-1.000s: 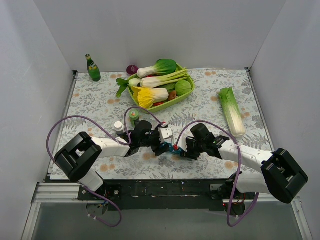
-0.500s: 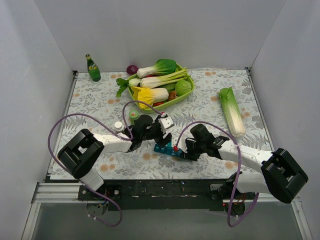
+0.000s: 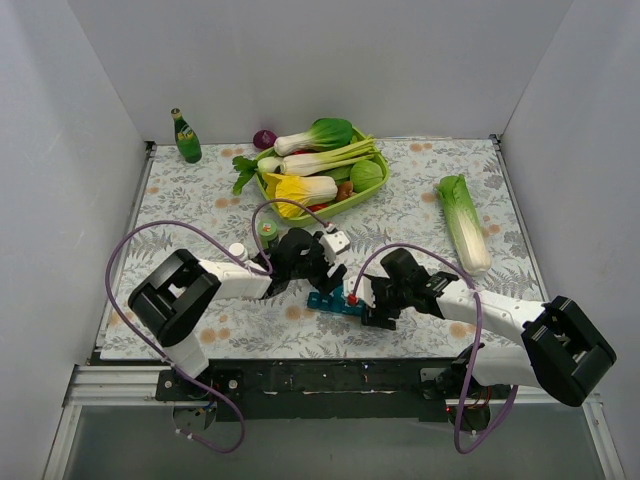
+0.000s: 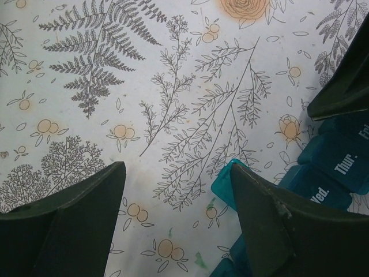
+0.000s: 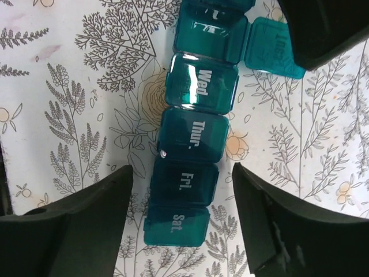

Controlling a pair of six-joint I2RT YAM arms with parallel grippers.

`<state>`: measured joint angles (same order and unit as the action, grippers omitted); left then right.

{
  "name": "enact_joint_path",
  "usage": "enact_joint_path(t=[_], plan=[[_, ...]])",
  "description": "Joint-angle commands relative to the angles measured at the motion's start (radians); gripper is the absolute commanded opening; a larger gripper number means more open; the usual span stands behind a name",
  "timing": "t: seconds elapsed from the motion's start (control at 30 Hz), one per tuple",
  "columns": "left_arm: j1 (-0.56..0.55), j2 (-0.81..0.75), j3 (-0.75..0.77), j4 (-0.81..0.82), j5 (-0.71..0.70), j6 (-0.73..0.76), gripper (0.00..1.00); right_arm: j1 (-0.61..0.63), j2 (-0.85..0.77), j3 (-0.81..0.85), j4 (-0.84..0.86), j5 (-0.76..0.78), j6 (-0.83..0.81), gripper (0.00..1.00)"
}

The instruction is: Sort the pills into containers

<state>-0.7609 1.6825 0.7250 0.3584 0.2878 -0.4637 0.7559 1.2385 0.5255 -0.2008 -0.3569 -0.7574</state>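
The teal-blue pill organiser lies on the floral cloth between my two grippers. In the right wrist view its Wed., Thur., Fri. and Sat. lids are shut and one lid is flipped open to the side. My right gripper is open, with its jaws standing either side of the Fri./Sat. end, above it. My left gripper is open and empty over bare cloth, with the organiser and its open lid just to its right. No loose pills show clearly.
A small white-capped bottle and a small green-capped bottle stand left of the left gripper. The lime-green basket of vegetables sits at the back, a green bottle far left, and a cabbage lies at the right.
My left gripper has drawn back from over the organiser toward the far side. My right gripper has shifted slightly and stays at the organiser's right end.
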Motion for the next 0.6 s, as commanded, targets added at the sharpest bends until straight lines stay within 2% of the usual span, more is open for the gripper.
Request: enact_joint_path(t=[0.0, 0.07, 0.13, 0.33, 0.53, 0.57], plan=[[0.006, -0.070, 0.056, -0.050, -0.045, -0.062, 0.75, 0.006, -0.004, 0.021, -0.014, -0.013, 0.001, 0.84], [0.008, -0.107, 0.086, -0.087, -0.047, -0.087, 0.76, 0.005, -0.013, 0.024, -0.017, -0.010, 0.004, 0.92], [0.009, -0.135, 0.099, -0.108, -0.050, -0.101, 0.78, 0.003, -0.025, 0.031, -0.023, -0.007, 0.004, 0.95], [0.020, -0.277, 0.091, -0.182, -0.078, -0.191, 0.81, -0.072, -0.065, 0.134, -0.121, -0.120, 0.007, 0.97], [0.032, -0.386, 0.019, -0.243, -0.076, -0.303, 0.81, -0.090, -0.021, 0.221, -0.124, -0.211, 0.108, 0.91], [0.034, -0.392, 0.007, -0.243, -0.059, -0.322, 0.80, -0.090, -0.008, 0.234, -0.114, -0.221, 0.128, 0.79]])
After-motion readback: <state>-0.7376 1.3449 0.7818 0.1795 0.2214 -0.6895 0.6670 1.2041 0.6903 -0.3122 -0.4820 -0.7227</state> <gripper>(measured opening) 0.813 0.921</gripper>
